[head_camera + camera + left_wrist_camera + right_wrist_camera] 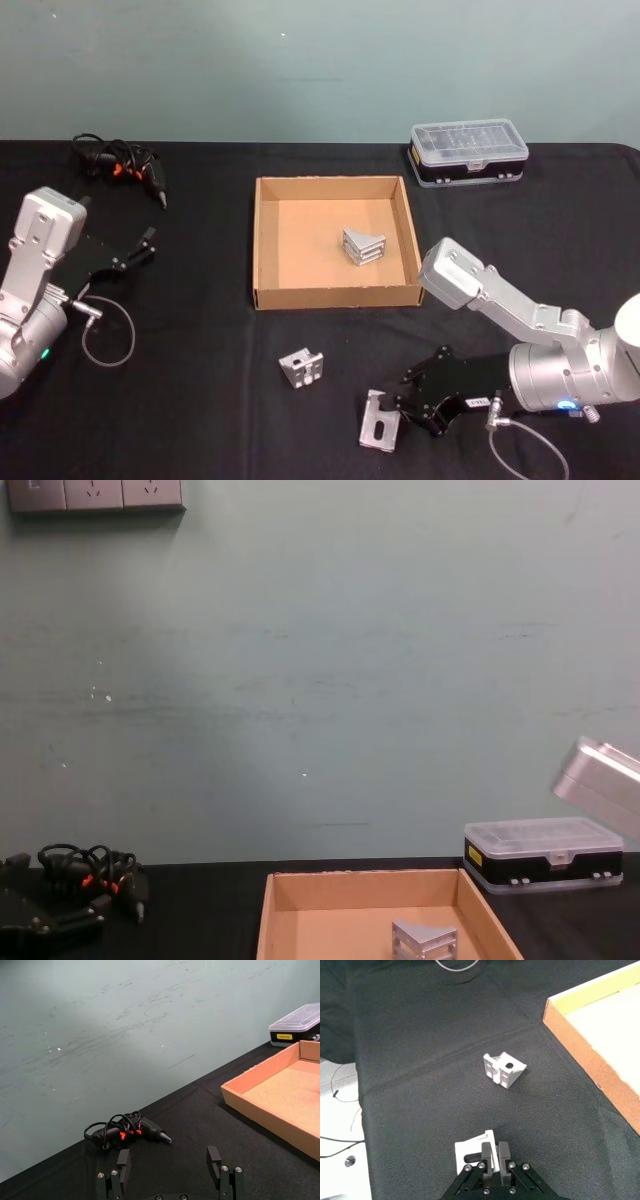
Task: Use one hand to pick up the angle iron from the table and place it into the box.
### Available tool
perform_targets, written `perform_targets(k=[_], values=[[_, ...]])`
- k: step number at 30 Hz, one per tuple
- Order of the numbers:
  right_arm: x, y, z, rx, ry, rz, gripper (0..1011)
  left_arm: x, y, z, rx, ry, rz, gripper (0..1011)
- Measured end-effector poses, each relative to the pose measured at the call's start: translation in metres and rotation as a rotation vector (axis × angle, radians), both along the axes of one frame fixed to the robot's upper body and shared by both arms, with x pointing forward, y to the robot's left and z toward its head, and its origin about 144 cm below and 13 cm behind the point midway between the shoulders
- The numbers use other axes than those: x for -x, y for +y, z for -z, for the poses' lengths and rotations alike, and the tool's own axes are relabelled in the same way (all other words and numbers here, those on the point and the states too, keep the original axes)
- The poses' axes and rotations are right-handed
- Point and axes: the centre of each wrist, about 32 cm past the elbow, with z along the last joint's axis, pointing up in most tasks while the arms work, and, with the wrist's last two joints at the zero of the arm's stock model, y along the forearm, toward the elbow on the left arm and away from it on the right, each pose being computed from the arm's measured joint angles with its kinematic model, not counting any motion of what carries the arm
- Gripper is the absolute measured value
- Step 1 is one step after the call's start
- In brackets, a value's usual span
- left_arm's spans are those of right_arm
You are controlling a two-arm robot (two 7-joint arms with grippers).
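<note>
My right gripper (495, 1149) is low over the near right of the table (200, 400), its fingers pinched together on the edge of an angle iron (472, 1152) (the piece lies on the table, well short of the box (262, 240)). A second angle iron (302, 367) lies between it and the box's near wall, and a third angle iron (363, 246) rests inside the box. My left gripper (140, 250) sits at the far left, fingers spread apart, near the cables (120, 165)
</note>
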Motion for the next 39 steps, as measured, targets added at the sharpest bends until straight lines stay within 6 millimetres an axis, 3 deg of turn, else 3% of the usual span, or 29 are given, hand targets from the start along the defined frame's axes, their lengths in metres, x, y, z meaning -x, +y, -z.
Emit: perform_targets(k=[3,9,24,31,39], values=[[0.0,0.0,0.0,-0.001,0.001,-0.001,64,0.0,0.0,0.0,0.0,0.0,0.0,1000],[0.0,0.001,0.0,-0.006,0.002,-0.002,64,0.0,0.0,0.0,0.0,0.0,0.0,1000],[-0.005,0.004,-0.037,-0.141,-0.156,0.11,64,0.0,0.0,0.0,0.0,0.0,0.0,1000],[-0.013,0.022,-0.042,-0.156,-0.266,0.185,64,0.0,0.0,0.0,0.0,0.0,0.0,1000],[-0.033,0.053,-0.029,-0.09,-0.36,0.209,64,0.0,0.0,0.0,0.0,0.0,0.0,1000]])
